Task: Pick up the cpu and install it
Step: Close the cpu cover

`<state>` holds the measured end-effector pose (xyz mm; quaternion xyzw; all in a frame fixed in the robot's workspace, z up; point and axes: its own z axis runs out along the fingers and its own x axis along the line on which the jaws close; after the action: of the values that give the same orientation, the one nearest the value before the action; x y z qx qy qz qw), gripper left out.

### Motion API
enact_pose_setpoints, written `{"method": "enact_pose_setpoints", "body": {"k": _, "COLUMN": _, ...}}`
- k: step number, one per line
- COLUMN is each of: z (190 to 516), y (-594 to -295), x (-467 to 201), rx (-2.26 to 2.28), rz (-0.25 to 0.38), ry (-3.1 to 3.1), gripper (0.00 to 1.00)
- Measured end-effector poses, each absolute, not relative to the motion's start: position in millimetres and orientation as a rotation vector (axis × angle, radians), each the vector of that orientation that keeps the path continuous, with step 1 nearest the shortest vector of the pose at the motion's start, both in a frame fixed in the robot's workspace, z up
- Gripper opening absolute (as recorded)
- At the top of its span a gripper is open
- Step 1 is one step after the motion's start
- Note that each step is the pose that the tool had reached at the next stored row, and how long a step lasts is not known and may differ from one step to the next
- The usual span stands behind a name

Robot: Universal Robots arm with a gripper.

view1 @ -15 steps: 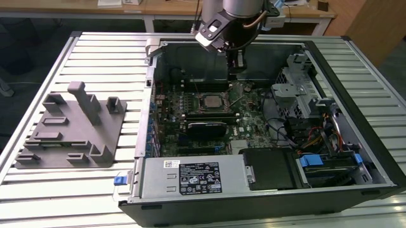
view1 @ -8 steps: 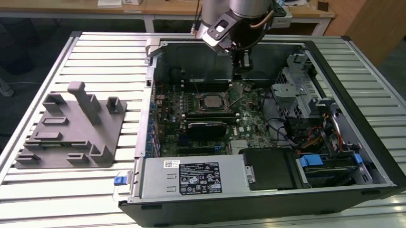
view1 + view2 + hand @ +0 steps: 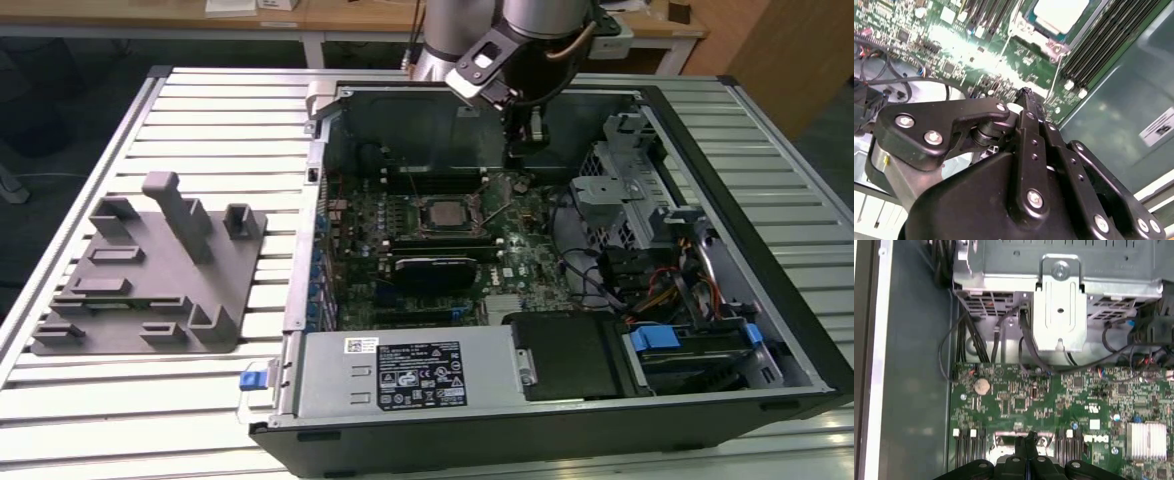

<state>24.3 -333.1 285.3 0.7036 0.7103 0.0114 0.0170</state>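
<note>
The cpu point(image 3: 441, 212) already lies seated on the motherboard point(image 3: 534, 262), so placing looks done, while the gripper point(image 3: 519, 158), pinched closed and empty, hangs at its two o'clock in the exterior view.

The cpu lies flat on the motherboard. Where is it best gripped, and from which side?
Probably by two opposite edges of the cpu, coming straight down from above. It lies flat, silver top up, inside the socket frame, so a sideways approach looks blocked.

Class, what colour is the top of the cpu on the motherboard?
The cpu is pale silver-grey, clearest in the second wrist view.
</note>
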Motion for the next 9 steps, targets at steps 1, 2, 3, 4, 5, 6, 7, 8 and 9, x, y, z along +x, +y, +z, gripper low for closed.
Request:
{"method": "enact_pose_setpoints", "body": {"k": 1, "z": 285.1, "y": -333.1, "x": 26.9, "rx": 2.187, "rz": 0.034, "ry": 2.208, "gripper": 0.11}}
{"method": "enact_pose_setpoints", "body": {"k": 2, "z": 284.5, "y": -333.1, "x": 29.5, "rx": 2.188, "rz": 0.033, "ry": 2.209, "gripper": 0.11}}
{"method": "enact_pose_setpoints", "body": {"k": 3, "z": 283.4, "y": -333.1, "x": 31.7, "rx": 2.189, "rz": 0.032, "ry": 2.210, "gripper": 0.11}}
{"method": "enact_pose_setpoints", "body": {"k": 4, "z": 282.0, "y": -333.1, "x": 33.8, "rx": 2.190, "rz": 0.030, "ry": 2.210, "gripper": 0.11}}
{"method": "enact_pose_setpoints", "body": {"k": 5, "z": 280.3, "y": -333.1, "x": 35.9, "rx": 2.191, "rz": 0.027, "ry": 2.212, "gripper": 0.11}}
{"method": "enact_pose_setpoints", "body": {"k": 6, "z": 278.6, "y": -333.1, "x": 37.9, "rx": 2.191, "rz": 0.025, "ry": 2.213, "gripper": 0.11}}
{"method": "enact_pose_setpoints", "body": {"k": 7, "z": 276.9, "y": -333.1, "x": 39.7, "rx": 2.193, "rz": 0.022, "ry": 2.214, "gripper": 0.11}}
{"method": "enact_pose_setpoints", "body": {"k": 8, "z": 275.2, "y": -333.1, "x": 41.3, "rx": 2.194, "rz": 0.020, "ry": 2.215, "gripper": 0.11}}
{"method": "enact_pose_setpoints", "body": {"k": 9, "z": 273.4, "y": -333.1, "x": 42.8, "rx": 2.195, "rz": 0.018, "ry": 2.216, "gripper": 0.11}}
